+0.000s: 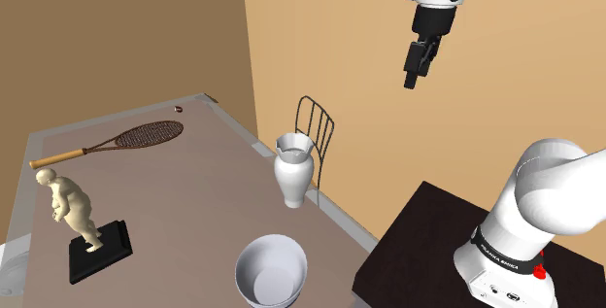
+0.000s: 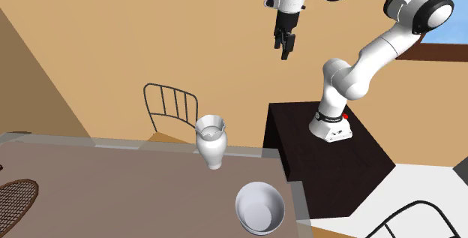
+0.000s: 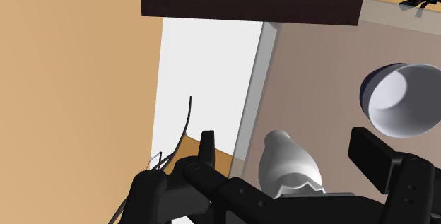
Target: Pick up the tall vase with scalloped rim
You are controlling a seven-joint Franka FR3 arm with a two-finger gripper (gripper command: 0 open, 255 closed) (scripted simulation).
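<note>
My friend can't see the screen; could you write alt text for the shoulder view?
A white robot arm's black gripper hangs high in the air, up and right of a white vase with a wavy rim standing near the table edge. Also on the table: a white bowl, a racket and a pale figurine on a black base.

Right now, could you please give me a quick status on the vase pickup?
Gripper open, high, well clear. White vase upright near table edge, untouched. Chair back close behind it.
</note>
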